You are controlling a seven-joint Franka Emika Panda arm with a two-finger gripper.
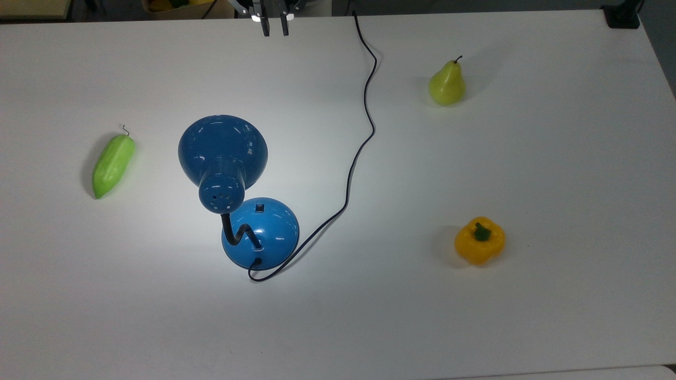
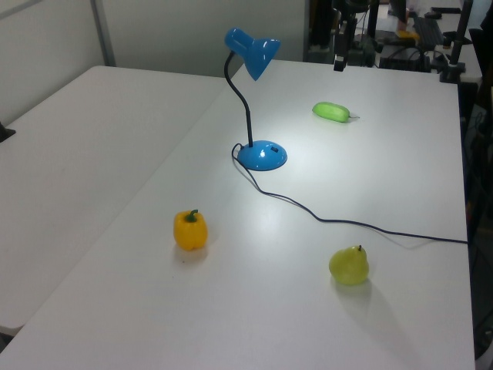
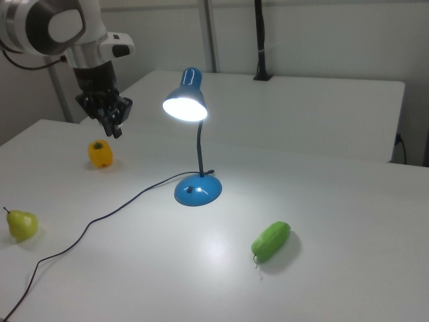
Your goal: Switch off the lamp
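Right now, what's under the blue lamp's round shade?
In the right view the lamp has a glowing bulb inside its shade, and bright light falls on the white table below. In the top view the shade covers the bulb.
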